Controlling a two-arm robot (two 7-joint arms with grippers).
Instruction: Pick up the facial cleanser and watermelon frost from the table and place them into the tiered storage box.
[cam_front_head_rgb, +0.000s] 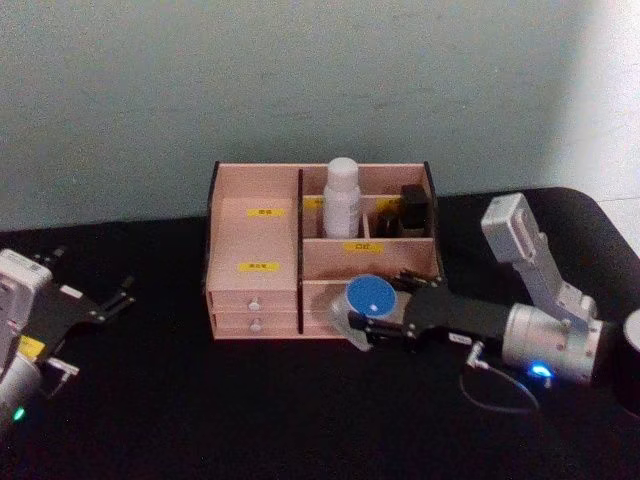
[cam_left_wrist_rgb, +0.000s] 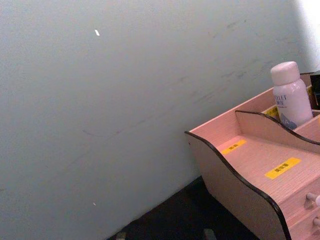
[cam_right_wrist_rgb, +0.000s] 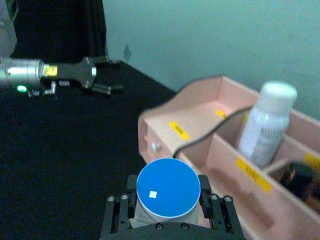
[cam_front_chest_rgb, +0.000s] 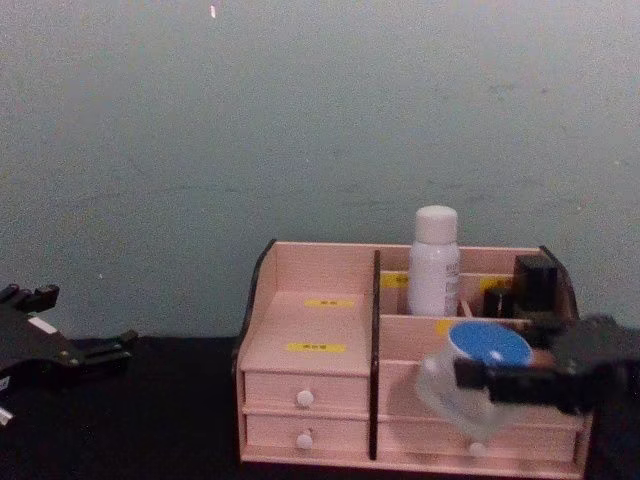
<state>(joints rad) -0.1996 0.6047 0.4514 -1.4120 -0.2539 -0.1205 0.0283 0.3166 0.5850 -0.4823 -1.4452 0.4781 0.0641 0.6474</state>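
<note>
Within the right tool (cam_right_wrist_rgb: 167, 199) sits the watermelon frost (cam_right_wrist_rgb: 168, 186), gripped.

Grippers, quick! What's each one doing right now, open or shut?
Left gripper: open, holding nothing.
Right gripper: closed on the watermelon frost, at the front of the tiered storage box.

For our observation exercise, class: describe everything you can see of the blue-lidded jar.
The jar is squat, with a clear body and a round blue lid rimmed white, marked by a tiny white square. The right gripper clamps its sides, holding it tilted above the table, before the box's lower right front.
</note>
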